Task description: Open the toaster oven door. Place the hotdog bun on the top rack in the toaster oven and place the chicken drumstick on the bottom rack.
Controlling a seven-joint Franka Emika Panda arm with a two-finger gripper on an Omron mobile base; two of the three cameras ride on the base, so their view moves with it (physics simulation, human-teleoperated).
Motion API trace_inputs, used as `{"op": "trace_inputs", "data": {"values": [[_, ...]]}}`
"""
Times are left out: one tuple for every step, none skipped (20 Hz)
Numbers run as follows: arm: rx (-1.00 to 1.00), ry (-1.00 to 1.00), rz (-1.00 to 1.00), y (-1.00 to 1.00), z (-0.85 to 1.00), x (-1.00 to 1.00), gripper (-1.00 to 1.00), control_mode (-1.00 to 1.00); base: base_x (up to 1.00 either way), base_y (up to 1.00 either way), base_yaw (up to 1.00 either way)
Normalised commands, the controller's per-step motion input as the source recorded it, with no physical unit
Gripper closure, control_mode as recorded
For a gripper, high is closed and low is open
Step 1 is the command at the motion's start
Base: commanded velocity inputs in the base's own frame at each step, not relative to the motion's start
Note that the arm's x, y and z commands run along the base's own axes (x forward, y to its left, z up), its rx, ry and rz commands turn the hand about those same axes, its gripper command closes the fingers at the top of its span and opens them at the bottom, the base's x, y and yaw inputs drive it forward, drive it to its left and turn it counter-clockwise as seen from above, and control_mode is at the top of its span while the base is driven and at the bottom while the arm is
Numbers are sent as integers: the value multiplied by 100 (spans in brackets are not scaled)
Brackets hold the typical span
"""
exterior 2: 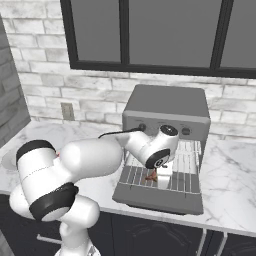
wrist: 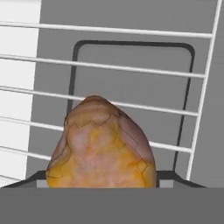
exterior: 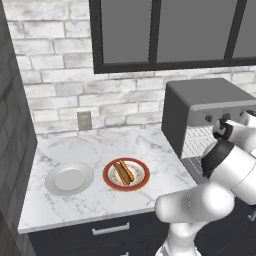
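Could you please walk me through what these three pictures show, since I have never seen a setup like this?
It is a rendered kitchen with a white robot arm on a driving base. Two pictures come from cameras behind the arm, one on each side; the third looks along its hand.

The toaster oven sits on the marble counter with its door folded down flat and a wire rack pulled out over it. The hand reaches down to that rack. In the hand camera the golden-brown drumstick sits between the fingertips, above the rack bars; the fingers stand wide, and whether they grip it I cannot tell.

To the left, the hotdog bun lies on a red-rimmed plate, beside a grey plate.
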Motion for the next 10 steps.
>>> {"op": "trace_inputs", "data": {"values": [[0,0,-4,-5,-34,0,-100,-100,0,0,0],[0,0,-2,-8,-24,0,-100,-100,0,0,0],[1,0,-1,-10,-13,0,-100,-100,0,0,0],[1,0,0,-14,-6,0,-100,-100,0,0,0],[0,0,0,-16,-1,0,-100,-100,0,0,0],[0,0,0,-24,-2,-3,-100,-100,0,0,0],[0,-4,0,-23,-2,-12,-100,-100,0,0,0],[0,-7,0,-23,0,-15,-100,-100,0,0,0],[1,-6,0,-19,0,-13,-100,-100,0,0,0],[1,-8,0,-17,3,-6,-100,-100,0,0,0]]}}
